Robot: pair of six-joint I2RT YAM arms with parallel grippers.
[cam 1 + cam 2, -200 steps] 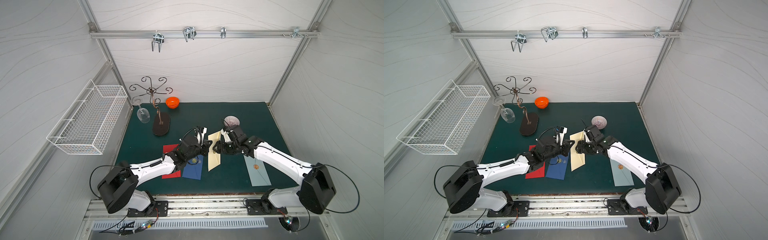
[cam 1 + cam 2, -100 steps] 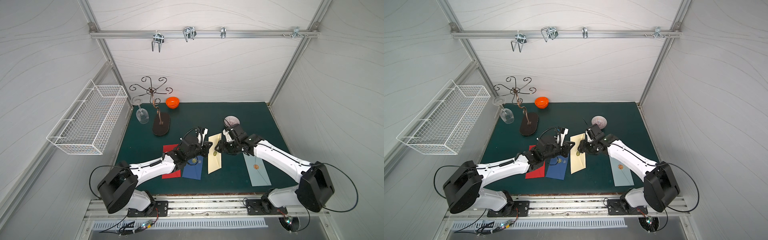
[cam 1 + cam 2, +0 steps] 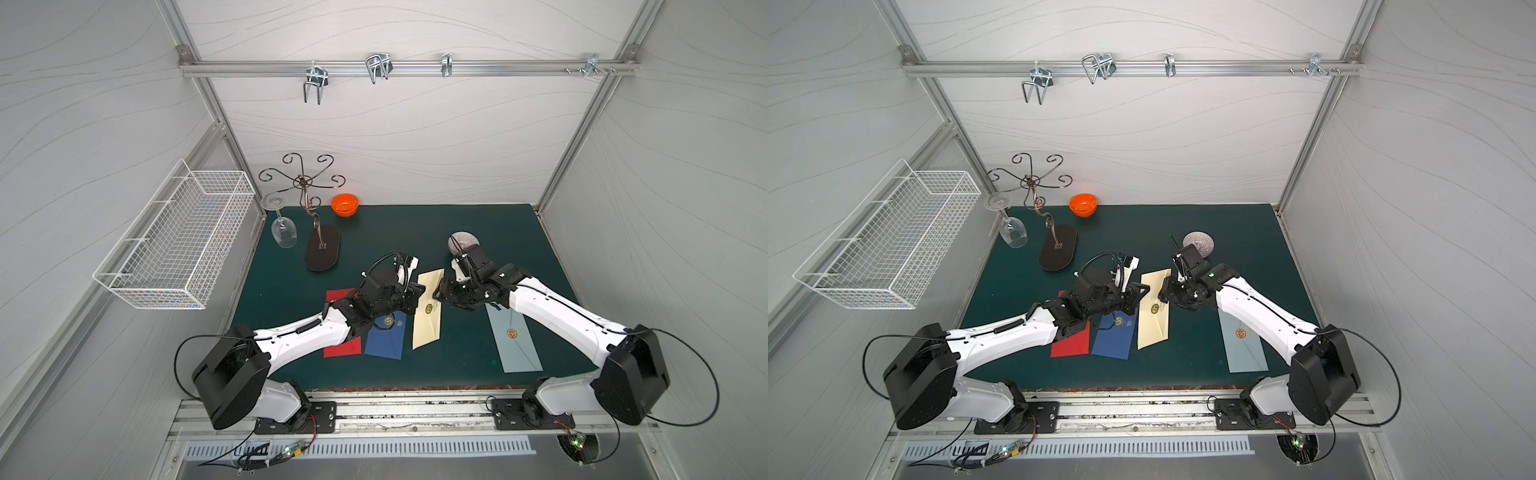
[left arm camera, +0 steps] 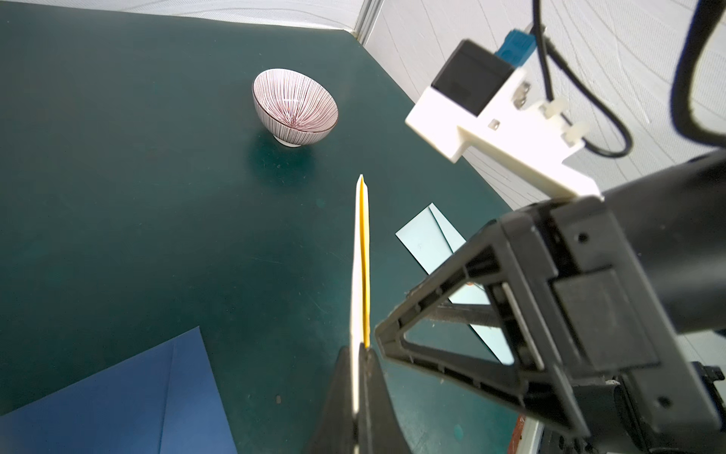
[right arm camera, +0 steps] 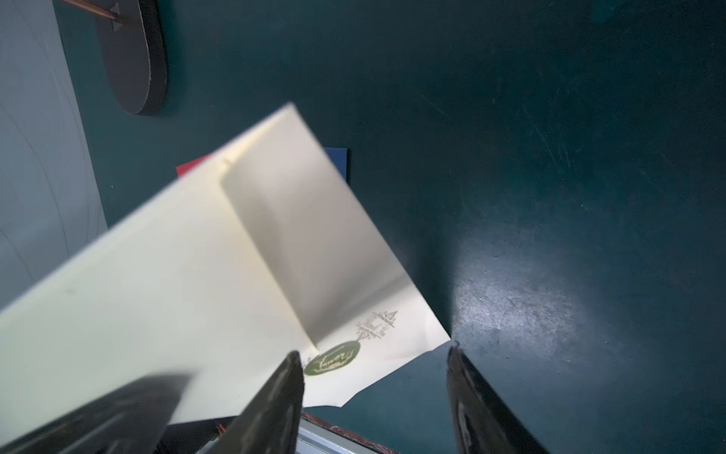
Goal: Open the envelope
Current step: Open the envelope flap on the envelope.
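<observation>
A smooth, matte cream paper envelope point(image 3: 428, 309), long and rectangular, is held up above the middle of the dark green, faintly scuffed tabletop point(image 3: 478, 232), its long sides running from the front edge toward the back. Its triangular flap comes to a point at a round green seal point(image 5: 332, 359) with gold script. The left gripper point(image 4: 359, 377) is closed on the envelope's left long edge, and the paper shows edge-on between its black fingers. The right gripper point(image 5: 375, 353) is spread at the opposite edge, with one finger point(image 5: 275, 397) over the paper beside the seal and the other over bare tabletop; contact cannot be told. Flat red point(image 3: 343, 349), navy point(image 3: 386, 340) and pale blue point(image 3: 517, 340) envelopes lie nearer the front edge.
</observation>
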